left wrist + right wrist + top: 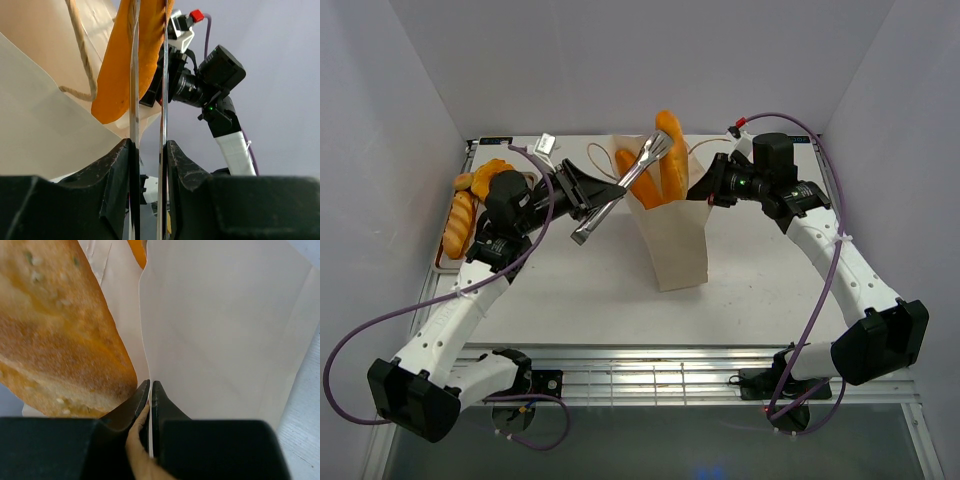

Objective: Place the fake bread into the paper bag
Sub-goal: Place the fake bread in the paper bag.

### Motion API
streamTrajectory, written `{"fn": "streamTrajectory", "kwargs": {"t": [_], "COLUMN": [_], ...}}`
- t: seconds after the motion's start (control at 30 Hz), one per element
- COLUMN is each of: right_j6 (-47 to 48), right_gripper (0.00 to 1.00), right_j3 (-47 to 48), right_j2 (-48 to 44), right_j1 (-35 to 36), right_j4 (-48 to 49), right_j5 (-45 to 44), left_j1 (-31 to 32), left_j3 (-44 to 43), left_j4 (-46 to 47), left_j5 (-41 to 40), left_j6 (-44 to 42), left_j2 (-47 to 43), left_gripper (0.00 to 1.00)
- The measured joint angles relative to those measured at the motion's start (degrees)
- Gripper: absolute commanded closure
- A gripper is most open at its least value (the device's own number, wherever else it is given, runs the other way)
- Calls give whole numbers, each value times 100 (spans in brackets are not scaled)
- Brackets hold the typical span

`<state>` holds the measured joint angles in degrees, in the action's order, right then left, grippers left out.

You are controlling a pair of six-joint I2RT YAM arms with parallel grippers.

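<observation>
- Lying on the flat silver metal tray [441, 262] at far left, several glossy golden-orange toy loaves [460, 222] sit just beside my left arm.
- My left gripper [592, 203] is clenched on the thin pale metal tongs [620, 190], its fingers pressing the two blades toward each other.
- The tongs' tips pinch one long orange toy baguette [643, 188], which is tilted, with its lower end inside the mouth of the tall tan kraft-paper bag [675, 250].
- A second baguette [670, 140] stands in the bag and sticks up above its rim.
- My right gripper [705, 192] is closed tight on the bag's right-hand rim, with the paper wall pinched between its fingertips.
</observation>
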<state>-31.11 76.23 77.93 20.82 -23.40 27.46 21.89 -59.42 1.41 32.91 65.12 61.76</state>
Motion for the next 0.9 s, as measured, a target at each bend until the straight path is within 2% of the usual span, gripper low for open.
{"fn": "streamTrajectory", "kwargs": {"t": [0.13, 0.27, 0.3, 0.4, 0.53, 0.67, 0.9], "right_j6": [-2, 0, 0, 0, 2, 2, 4], "right_gripper": [92, 92, 92, 92, 92, 92, 92], "right_j3": [-2, -7, -9, -17, -20, -22, -44], "right_j2": [0, 0, 0, 0, 0, 0, 0], "right_j1": [0, 0, 0, 0, 0, 0, 0], "right_j4": [2, 7, 9, 39, 46, 46, 81], "right_j5": [-2, 0, 0, 0, 2, 0, 7], "left_j1": [87, 90, 90, 90, 90, 90, 90], "left_j3": [205, 452, 479, 516, 518, 518, 518], "left_j4": [-166, -402, -444, -492, -496, -503, -575], "left_j5": [33, 31, 20, -20, -79, -92, -103], "left_j6": [-210, -319, -339, -374, -413, -450, -472], "left_j2": [-170, -426, -461, -522, -553, -553, -590], "left_gripper": [99, 84, 76, 63, 55, 49, 48]}}
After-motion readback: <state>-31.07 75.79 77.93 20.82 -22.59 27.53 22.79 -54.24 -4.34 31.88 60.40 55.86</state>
